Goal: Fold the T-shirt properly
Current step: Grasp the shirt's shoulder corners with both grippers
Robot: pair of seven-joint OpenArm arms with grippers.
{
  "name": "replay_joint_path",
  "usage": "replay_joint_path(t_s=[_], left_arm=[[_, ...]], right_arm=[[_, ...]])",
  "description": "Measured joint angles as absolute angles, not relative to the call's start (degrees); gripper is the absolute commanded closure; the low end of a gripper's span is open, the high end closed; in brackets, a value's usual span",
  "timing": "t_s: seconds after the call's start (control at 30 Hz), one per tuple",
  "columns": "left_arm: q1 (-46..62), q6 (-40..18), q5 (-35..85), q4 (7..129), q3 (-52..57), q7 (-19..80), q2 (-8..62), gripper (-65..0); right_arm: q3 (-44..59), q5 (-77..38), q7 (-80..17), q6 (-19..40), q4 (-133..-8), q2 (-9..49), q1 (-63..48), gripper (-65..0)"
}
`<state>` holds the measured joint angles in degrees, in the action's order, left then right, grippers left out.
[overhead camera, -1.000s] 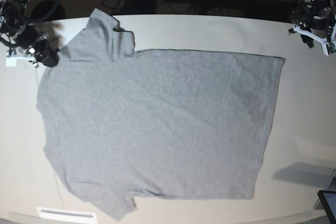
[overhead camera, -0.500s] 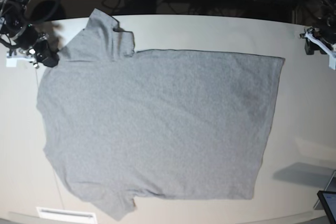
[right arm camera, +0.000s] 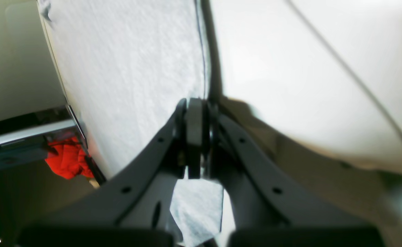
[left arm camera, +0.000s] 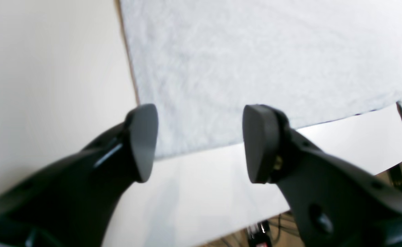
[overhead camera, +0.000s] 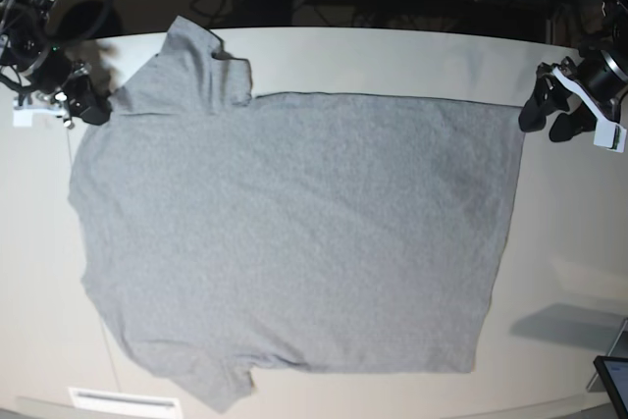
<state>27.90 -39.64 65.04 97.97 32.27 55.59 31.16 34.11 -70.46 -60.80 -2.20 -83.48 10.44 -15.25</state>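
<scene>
- Flat on the pale table [overhead camera: 392,51], the heather-grey T-shirt [overhead camera: 294,233] lies spread out with its plain side up; in the base view the collar end points to that view's left and the hem to its right.
- One sleeve sticks up toward the far table edge at that view's upper left, the other lies at the near edge at lower left.
- At the hem's far corner, the left gripper [overhead camera: 549,113] hangs just beside the cloth, its two black fingers spread wide with nothing between them.
- From the left wrist camera, that gripper [left arm camera: 199,142] frames the shirt corner [left arm camera: 255,68] in the gap between its pads; the pads do not touch the fabric.
- Over at the shoulder by the far sleeve, the right gripper [overhead camera: 86,103] sits on the shirt's edge.
- Its wrist view shows the right gripper's [right arm camera: 195,137] fingers pressed together on a thin edge of grey fabric [right arm camera: 125,68], with more cloth hanging below them.
- Something red [right arm camera: 68,159] shows beyond the table edge in that view, blurred.
</scene>
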Motion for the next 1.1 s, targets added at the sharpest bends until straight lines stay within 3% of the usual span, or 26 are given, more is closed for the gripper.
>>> replay_joint_path(t_s=[0.23, 0.33, 0.5, 0.63, 0.8, 0.9, 1.1], left_arm=[[30.2, -39.7, 59.4, 101.0, 28.9, 55.9, 31.2, -39.1], [29.7, -40.1, 43.4, 101.1, 30.6, 55.2, 27.5, -39.1], [29.7, -39.7, 19.6, 101.3, 42.3, 54.2, 14.0, -39.1], [28.1, -39.7, 19.1, 100.5, 45.8, 48.4, 12.5, -39.3], [28.1, -40.4, 25.5, 99.2, 45.9, 51.2, 14.7, -39.3], [26.4, -40.5, 21.9, 102.6, 49.0, 50.4, 14.8, -39.3], [16.6, -40.5, 2.4, 108.8, 62.4, 31.9, 5.7, -38.8]], right_arm=[[34.1, -69.9, -61.2, -2.4, -83.4, 10.4, -14.8, -0.1], [34.2, -69.9, -61.3, -2.5, -83.4, 10.4, -14.8, -0.1], [34.2, -69.8, -61.2, -2.4, -83.4, 10.4, -14.7, -0.1], [34.2, -69.8, -61.0, -2.4, -83.4, 10.4, -14.7, -0.1], [34.2, -69.9, -61.2, -2.5, -83.4, 10.4, -14.7, -0.1], [34.2, -69.8, -61.0, -2.4, -83.4, 10.4, -14.8, -0.1], [32.6, -69.9, -59.9, -2.4, -83.4, 10.7, -15.0, -0.1]])
